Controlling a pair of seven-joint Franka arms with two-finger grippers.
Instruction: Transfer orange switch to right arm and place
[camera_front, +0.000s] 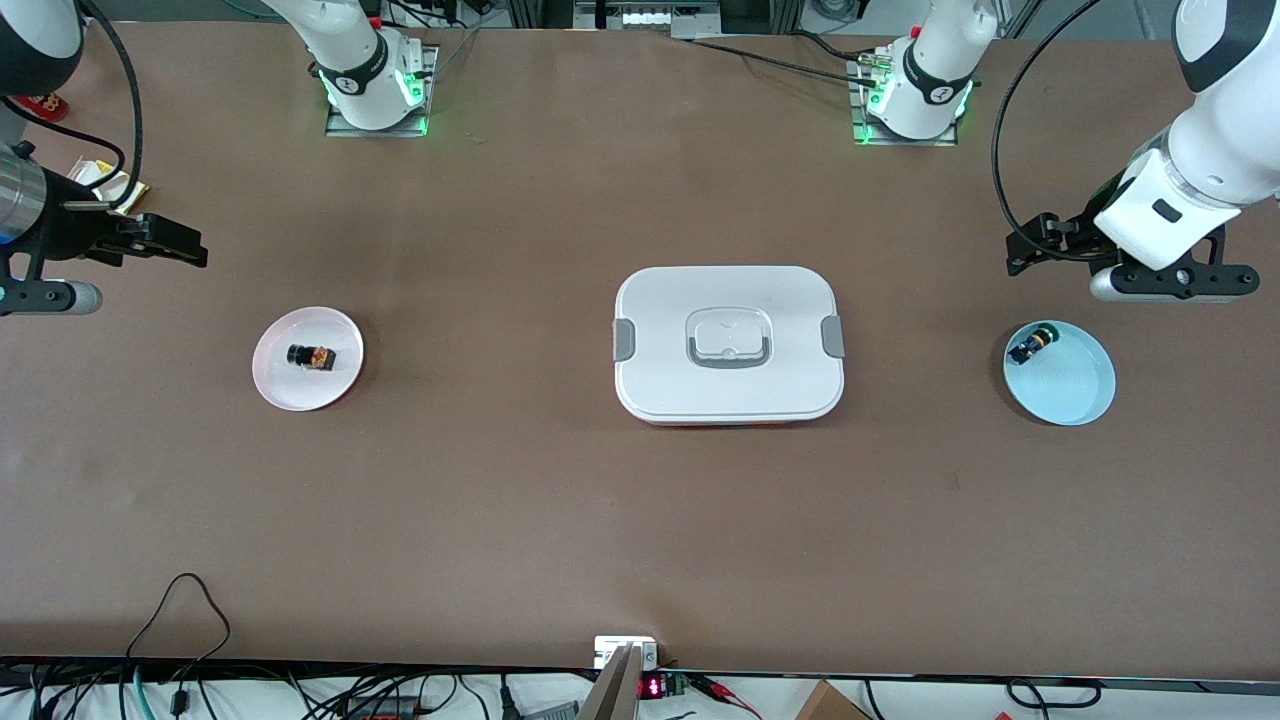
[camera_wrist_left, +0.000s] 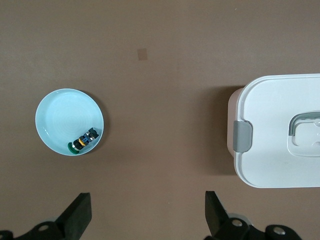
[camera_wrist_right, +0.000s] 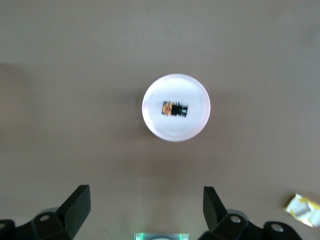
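Left claw (camera_wrist_left: 145, 215) wide open, empty, right claw (camera_wrist_right: 145, 212) likewise, both aloft

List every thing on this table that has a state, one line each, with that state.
orange switch: lying on its side in the pink dish, untouched
green-capped switch: lying on its side in the blue dish, by the rim
white lidded box: shut, handle folded flat
left pincer: open, empty, up in the air
right pincer: open, empty, up in the air

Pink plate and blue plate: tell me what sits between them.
In the front view, the closed white lidded box sits between the pink plate and the blue plate; bare table on either side of it.
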